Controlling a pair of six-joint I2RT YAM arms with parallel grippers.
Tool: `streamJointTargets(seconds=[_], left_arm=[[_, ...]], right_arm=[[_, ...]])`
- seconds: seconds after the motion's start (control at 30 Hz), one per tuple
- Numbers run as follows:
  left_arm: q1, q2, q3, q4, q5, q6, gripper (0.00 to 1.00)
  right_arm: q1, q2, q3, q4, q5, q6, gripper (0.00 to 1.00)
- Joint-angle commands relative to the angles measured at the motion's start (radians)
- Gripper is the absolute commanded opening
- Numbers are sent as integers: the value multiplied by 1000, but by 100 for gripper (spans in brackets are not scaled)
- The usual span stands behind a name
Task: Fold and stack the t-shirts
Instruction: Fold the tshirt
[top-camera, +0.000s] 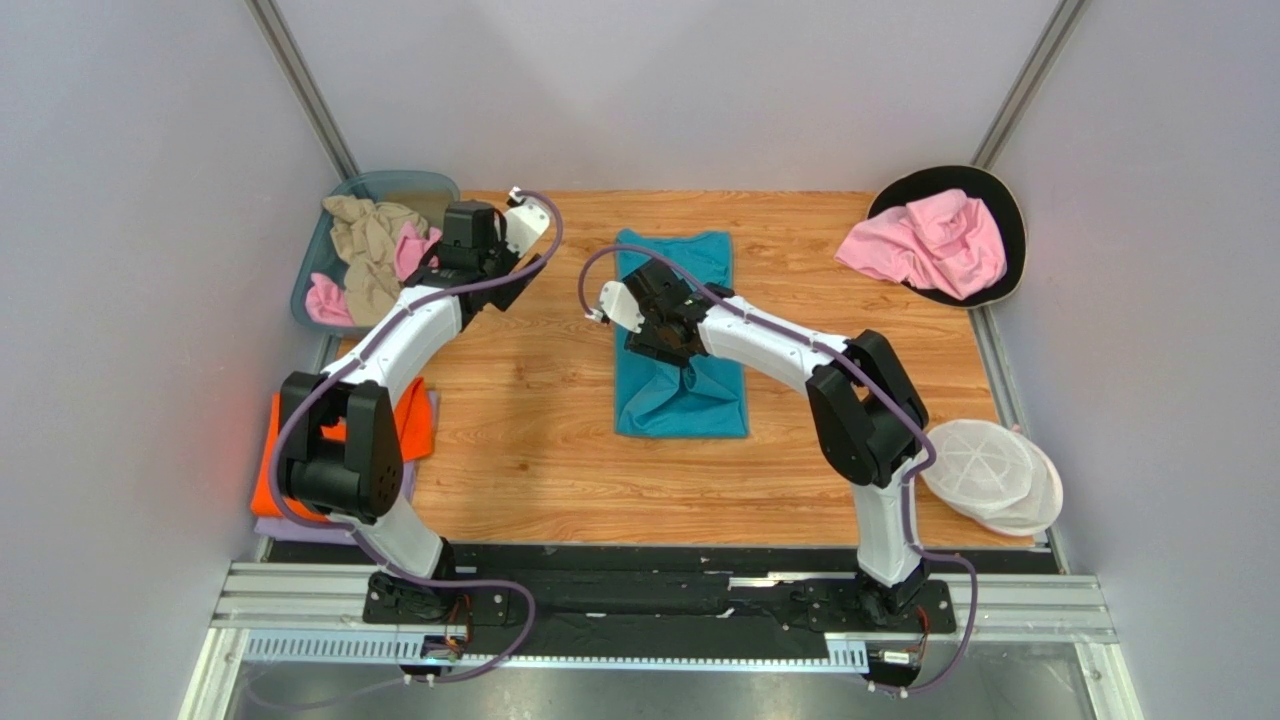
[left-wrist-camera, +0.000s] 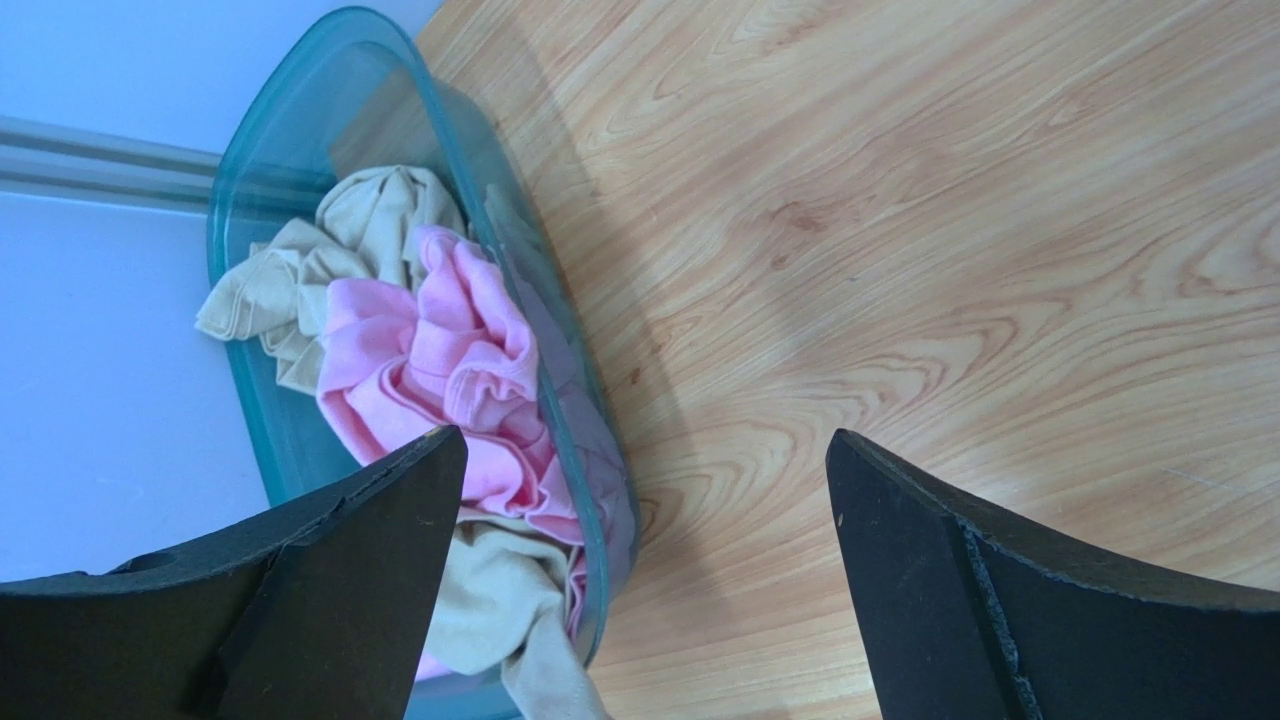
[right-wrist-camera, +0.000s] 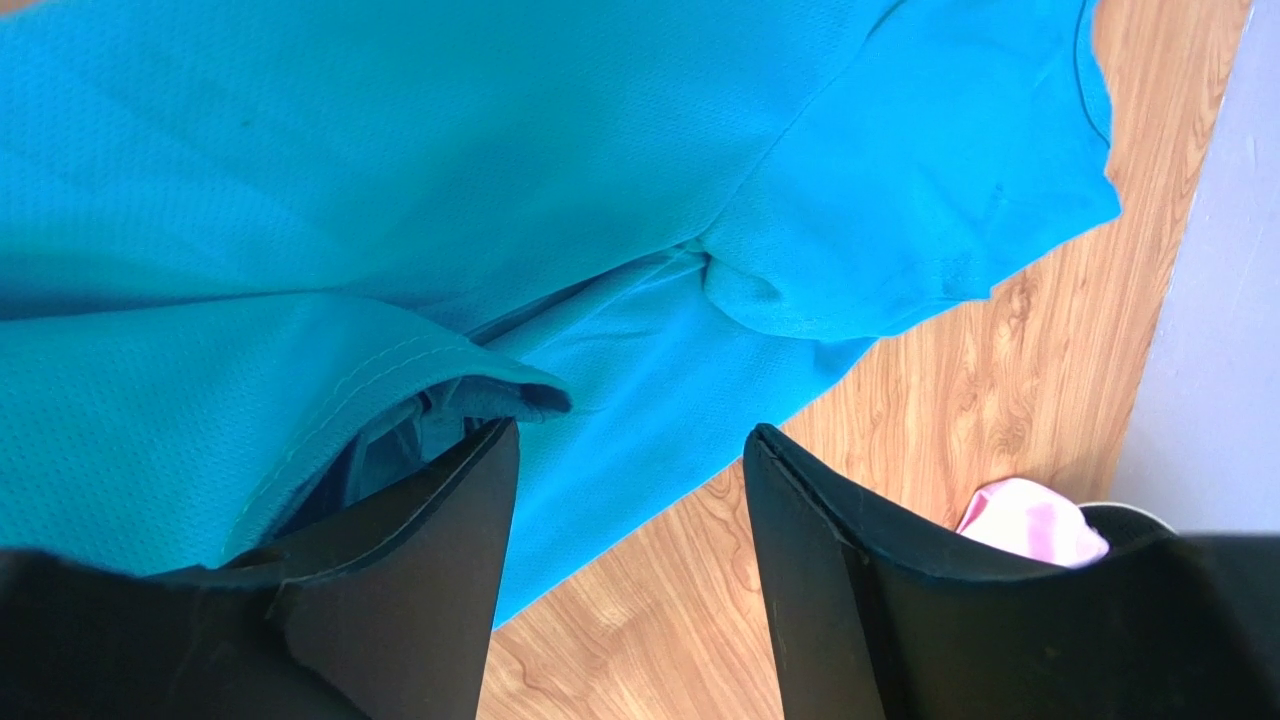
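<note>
A teal t-shirt (top-camera: 679, 360) lies partly folded on the middle of the wooden table; it fills the right wrist view (right-wrist-camera: 451, 195). My right gripper (top-camera: 666, 333) hovers low over it, open (right-wrist-camera: 631, 432). Its left finger (right-wrist-camera: 436, 555) sits beside a loose fold of the shirt's edge, and nothing is pinched. My left gripper (top-camera: 455, 273) is open and empty (left-wrist-camera: 643, 438) above the rim of a clear teal bin (left-wrist-camera: 579, 375). The bin holds a crumpled pink shirt (left-wrist-camera: 443, 368) and a beige shirt (left-wrist-camera: 353, 225). An orange folded shirt (top-camera: 412, 422) lies on a purple one at the table's left edge.
The bin (top-camera: 319, 255) stands at the back left corner. A crumpled pink shirt (top-camera: 924, 243) lies in a black round bin (top-camera: 1004, 203) at the back right. White caps sit at the right edge.
</note>
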Motion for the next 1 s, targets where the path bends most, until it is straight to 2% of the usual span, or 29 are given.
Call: streamJointTargets(seconds=[0.0, 0.3, 0.4, 0.53, 0.97], left_arm=[[24, -18, 42, 20, -15, -15, 99], [57, -7, 36, 18, -16, 0, 99], [66, -9, 37, 18, -13, 0, 99], [74, -18, 36, 12, -6, 0, 99], [78, -21, -5, 12, 4, 0, 99]], right_arm=[[-3, -33, 65, 29, 25, 63, 62], [-2, -6, 164, -46, 5, 108, 62], [-2, -4, 166, -46, 45, 103, 62], [-3, -39, 122, -45, 79, 85, 62], [12, -223, -69, -98, 47, 131, 62]])
